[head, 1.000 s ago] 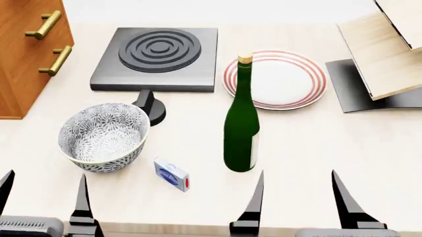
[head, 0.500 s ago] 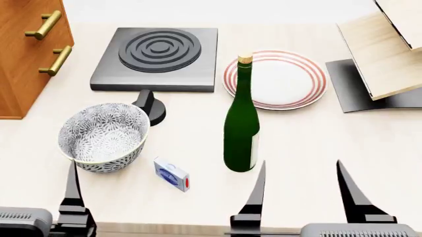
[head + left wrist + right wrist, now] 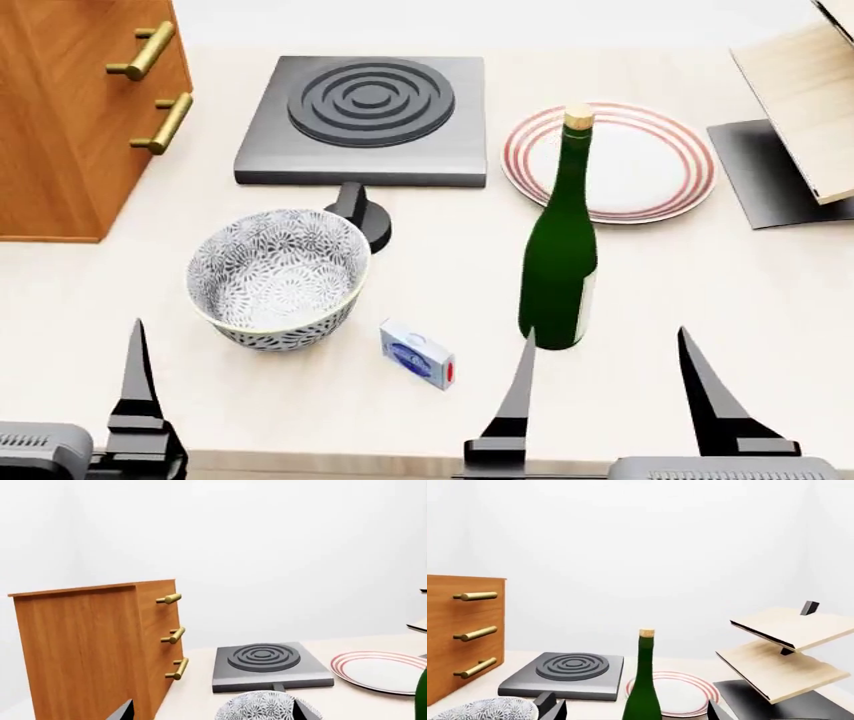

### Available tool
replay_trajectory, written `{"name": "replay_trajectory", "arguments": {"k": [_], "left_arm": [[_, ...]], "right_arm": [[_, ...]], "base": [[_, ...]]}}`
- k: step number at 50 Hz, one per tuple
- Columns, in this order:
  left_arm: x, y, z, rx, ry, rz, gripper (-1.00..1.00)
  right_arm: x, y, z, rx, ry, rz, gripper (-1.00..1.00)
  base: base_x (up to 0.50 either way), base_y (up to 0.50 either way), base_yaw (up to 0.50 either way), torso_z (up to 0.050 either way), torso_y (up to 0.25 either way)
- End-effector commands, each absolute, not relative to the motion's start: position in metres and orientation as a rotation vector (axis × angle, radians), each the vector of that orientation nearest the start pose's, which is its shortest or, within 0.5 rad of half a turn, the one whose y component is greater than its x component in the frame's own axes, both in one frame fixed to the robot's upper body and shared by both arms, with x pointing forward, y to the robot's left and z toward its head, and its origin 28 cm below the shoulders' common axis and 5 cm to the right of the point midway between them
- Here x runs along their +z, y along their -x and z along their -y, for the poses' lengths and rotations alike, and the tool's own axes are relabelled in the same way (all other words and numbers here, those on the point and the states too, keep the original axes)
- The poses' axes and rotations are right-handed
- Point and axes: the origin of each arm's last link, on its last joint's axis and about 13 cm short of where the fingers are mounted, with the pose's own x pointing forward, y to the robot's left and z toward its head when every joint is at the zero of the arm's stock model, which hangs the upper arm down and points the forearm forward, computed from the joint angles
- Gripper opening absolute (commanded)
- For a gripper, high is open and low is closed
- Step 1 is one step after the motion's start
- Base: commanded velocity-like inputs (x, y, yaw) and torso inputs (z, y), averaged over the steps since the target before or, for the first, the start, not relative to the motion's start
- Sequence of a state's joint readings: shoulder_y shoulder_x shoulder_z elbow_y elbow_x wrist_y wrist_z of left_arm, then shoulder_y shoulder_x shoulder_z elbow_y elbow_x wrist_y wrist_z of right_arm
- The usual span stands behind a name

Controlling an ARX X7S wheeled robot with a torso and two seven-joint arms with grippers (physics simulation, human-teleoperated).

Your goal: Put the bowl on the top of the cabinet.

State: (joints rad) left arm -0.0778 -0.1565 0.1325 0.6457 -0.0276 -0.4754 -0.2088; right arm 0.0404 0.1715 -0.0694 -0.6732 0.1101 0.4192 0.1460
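Bowl (image 3: 279,277) on table beside cabinet (image 3: 74,120), both grippers' jaws wide, holding nothing

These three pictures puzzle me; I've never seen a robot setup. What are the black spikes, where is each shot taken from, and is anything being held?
They are simulator renders. The head camera looks down on a table; the other two sit near each gripper. The spikes are fingers: left gripper, right gripper, both open and empty. On the table: patterned bowl, green bottle, small box, hotplate, striped plate, wooden rack, and the cabinet.
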Motion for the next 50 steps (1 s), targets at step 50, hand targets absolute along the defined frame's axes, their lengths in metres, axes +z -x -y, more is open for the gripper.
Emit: {"name": "replay_trajectory", "arguments": {"k": [50], "left_arm": [[0.1325,-0.1995,-0.2049,0.051,-0.093,0.262,1.0]], "right_arm": [[0.1313,-0.1966,0.1029,0.001,0.051,0.292,1.0]], "base": [[0.0,0.42,0.0,0.0,0.0]]}}
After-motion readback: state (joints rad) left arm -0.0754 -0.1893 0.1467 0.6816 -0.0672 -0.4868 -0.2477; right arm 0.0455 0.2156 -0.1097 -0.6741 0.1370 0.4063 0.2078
